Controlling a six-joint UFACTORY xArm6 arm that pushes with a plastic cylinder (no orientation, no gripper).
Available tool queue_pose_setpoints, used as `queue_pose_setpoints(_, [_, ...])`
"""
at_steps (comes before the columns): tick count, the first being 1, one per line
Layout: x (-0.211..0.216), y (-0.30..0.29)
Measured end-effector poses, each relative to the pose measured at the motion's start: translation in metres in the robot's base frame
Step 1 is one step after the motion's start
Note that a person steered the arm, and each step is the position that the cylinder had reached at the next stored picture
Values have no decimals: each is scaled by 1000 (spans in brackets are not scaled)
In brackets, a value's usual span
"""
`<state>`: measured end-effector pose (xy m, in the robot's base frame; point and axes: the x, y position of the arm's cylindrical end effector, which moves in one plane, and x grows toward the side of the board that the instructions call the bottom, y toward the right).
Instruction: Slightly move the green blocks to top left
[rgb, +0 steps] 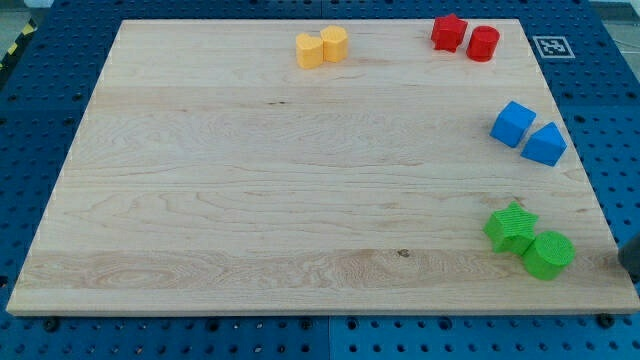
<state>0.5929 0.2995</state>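
In the camera view, the wooden desk (250, 180) is lying on a blue pegboard (40, 110). The green star block (511, 226) and green cylinder block (548, 254) are sitting touching each other near the view's bottom right. My right gripper (632, 256) is showing only as a dark shape at the view's right edge, just beside the green cylinder block. Two blue blocks (528, 133) are resting above the green pair, two red blocks (465, 37) at the top right, two yellow blocks (322, 47) at the top centre.
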Motion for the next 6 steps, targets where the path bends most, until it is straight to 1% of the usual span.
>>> queue_pose_setpoints(2, [8, -51])
queue_pose_setpoints(4, [8, -79])
queue_pose_setpoints(6, [8, -63])
